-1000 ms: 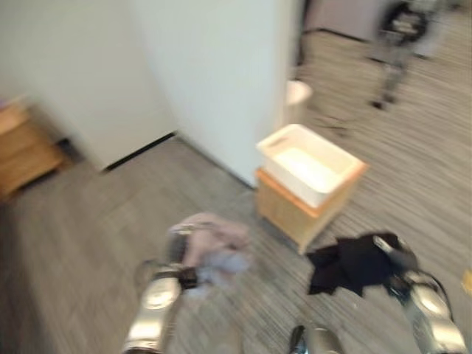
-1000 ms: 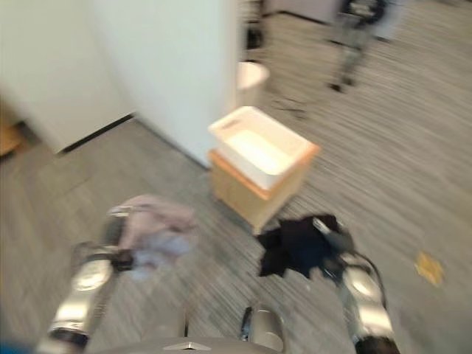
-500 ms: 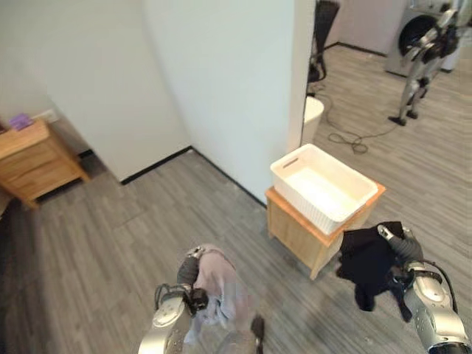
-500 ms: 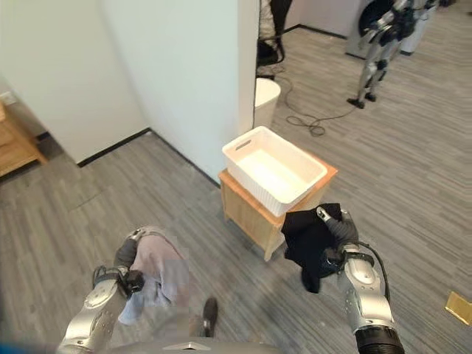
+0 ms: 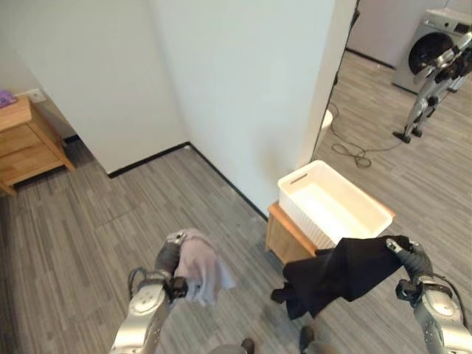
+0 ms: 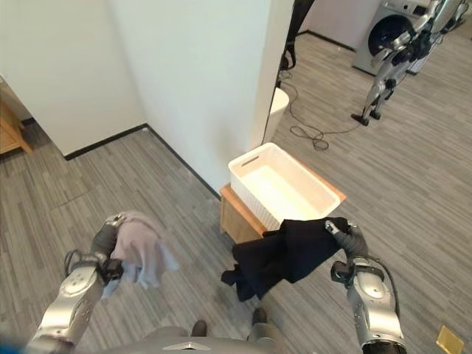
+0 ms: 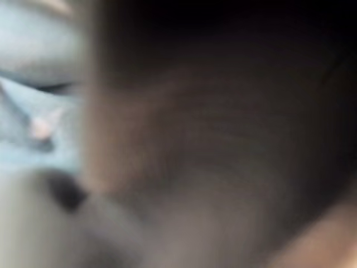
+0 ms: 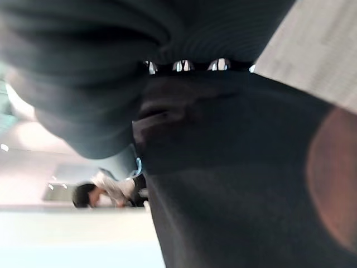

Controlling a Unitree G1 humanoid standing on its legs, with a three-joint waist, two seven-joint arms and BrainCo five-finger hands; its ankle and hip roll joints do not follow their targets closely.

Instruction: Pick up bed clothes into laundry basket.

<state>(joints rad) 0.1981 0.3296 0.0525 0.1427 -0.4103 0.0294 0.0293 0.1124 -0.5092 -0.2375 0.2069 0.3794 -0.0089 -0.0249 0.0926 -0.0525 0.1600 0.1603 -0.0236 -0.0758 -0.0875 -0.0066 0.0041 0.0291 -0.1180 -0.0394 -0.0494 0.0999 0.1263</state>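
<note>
My left hand (image 5: 167, 259) is shut on a bunched pale pink garment (image 5: 198, 267) held above the grey floor at the lower left. A black garment (image 5: 339, 271) swings out leftward from my right hand (image 5: 413, 259), which is shut on it at the lower right; the dark cloth (image 8: 234, 184) covers the right wrist view. The white laundry basket (image 5: 333, 207) has nothing in it and sits on a low wooden stand (image 5: 284, 234) just beyond the black garment, beside the white wall corner.
A white wall corner (image 5: 243, 96) juts out behind the basket. At the far left stands a wooden nightstand (image 5: 26, 144). A white bin (image 5: 327, 120) and a cable lie past the wall. Another robot (image 5: 431, 81) stands before a washing machine (image 5: 435, 44).
The camera has shifted, so the basket now lies closer to my right hand. The black garment has swung out to the left and spread. The pink garment hangs about as high in my left hand as before.
</note>
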